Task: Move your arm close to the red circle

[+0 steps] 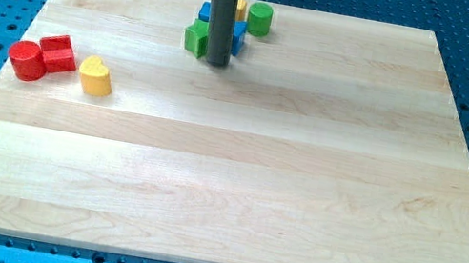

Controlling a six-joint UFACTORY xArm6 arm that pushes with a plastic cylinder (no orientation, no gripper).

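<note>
No jaws on this rig, just a rod, so nothing's gripping anything. Taking the red circle [26, 61] as the landmark: my tip [216, 62] is well off to its right and a bit higher in view, just beside a green block [197, 39]. A red block [58, 53] touches the circle's right; a yellow one [95, 76] sits just beyond.

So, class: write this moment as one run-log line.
my tip: beside green block, view's top | red circle: view's left, touching red block | tip far from circle | approach not done
</note>
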